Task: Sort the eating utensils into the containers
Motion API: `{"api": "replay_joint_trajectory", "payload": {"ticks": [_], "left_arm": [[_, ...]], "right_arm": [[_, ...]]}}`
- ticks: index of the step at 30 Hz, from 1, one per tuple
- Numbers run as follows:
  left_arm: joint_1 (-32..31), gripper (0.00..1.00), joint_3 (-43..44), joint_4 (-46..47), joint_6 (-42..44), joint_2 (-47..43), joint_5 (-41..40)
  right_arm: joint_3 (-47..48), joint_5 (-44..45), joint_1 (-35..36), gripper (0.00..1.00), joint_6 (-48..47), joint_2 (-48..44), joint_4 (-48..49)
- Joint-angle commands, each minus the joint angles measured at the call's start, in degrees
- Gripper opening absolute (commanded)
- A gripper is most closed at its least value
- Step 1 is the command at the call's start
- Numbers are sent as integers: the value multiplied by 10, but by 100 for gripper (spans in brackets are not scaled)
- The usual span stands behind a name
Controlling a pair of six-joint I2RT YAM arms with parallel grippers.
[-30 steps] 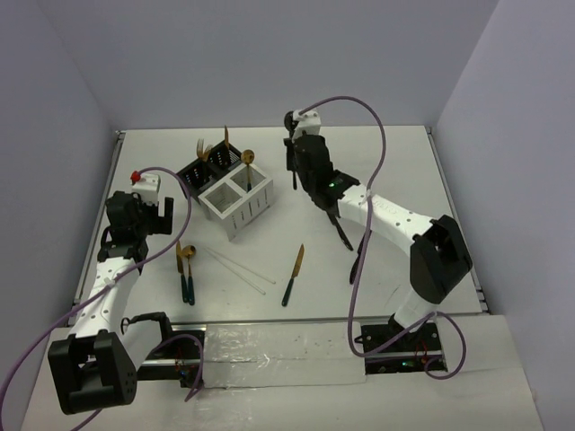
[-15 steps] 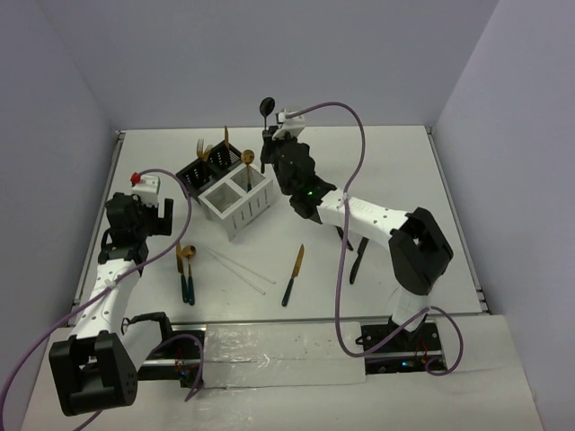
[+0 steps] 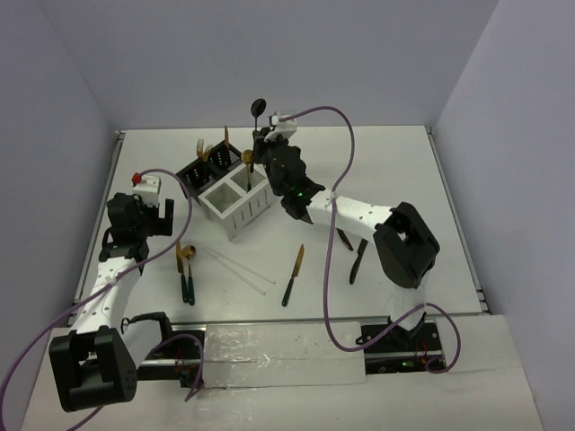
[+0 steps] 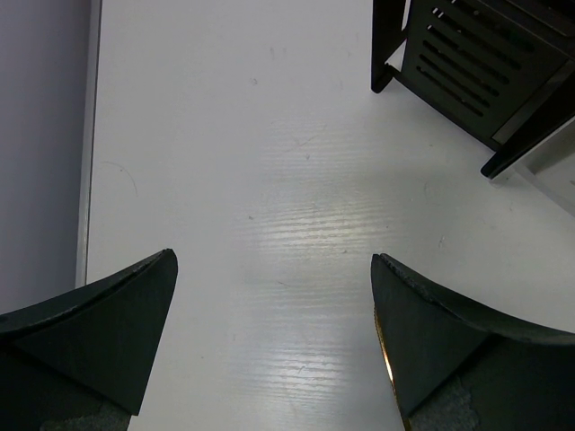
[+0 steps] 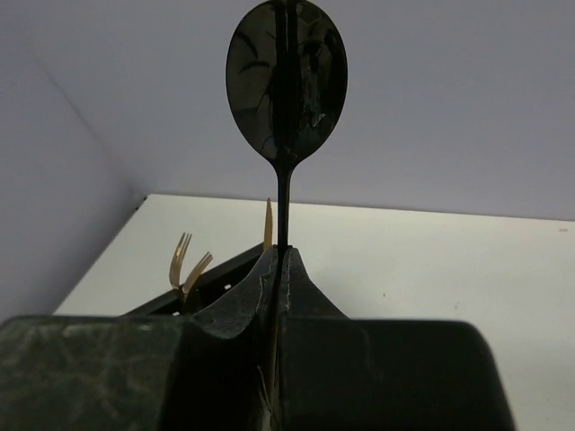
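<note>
Spoon (image 3: 259, 107), clamped upright in your right pincer (image 3: 261, 136), has swung left to the white box (image 3: 235, 205); lower it next. Left pincer (image 4: 271, 269) gapes idle.

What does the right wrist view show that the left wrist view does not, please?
Only the right wrist view shows the right claw shut on a black spoon held upright, with gold forks standing up behind it. Only the left wrist view shows the left claw, open, and a corner of the white box. Both views show the black box and the white table.
</note>
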Motion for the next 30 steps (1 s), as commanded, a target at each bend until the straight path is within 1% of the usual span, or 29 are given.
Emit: {"api": "replay_joint_trajectory", "payload": {"ticks": [1, 4, 6, 14, 25, 30], "left_arm": [[4, 99, 12, 18, 0, 9, 1], [4, 99, 10, 18, 0, 6, -1], [5, 99, 5, 19, -1, 0, -3], [5, 99, 8, 18, -3, -9, 1], [6, 99, 9, 17, -3, -5, 13], [6, 99, 10, 18, -4, -5, 7]], "right_arm": [[16, 12, 3, 0, 5, 5, 58], [-2, 14, 5, 0, 19, 3, 75], [-13, 17, 8, 0, 32, 6, 105], [-7, 33, 25, 0, 16, 39, 149], [-24, 62, 25, 0, 4, 53, 163], [-26, 50, 25, 0, 9, 62, 161]]}}
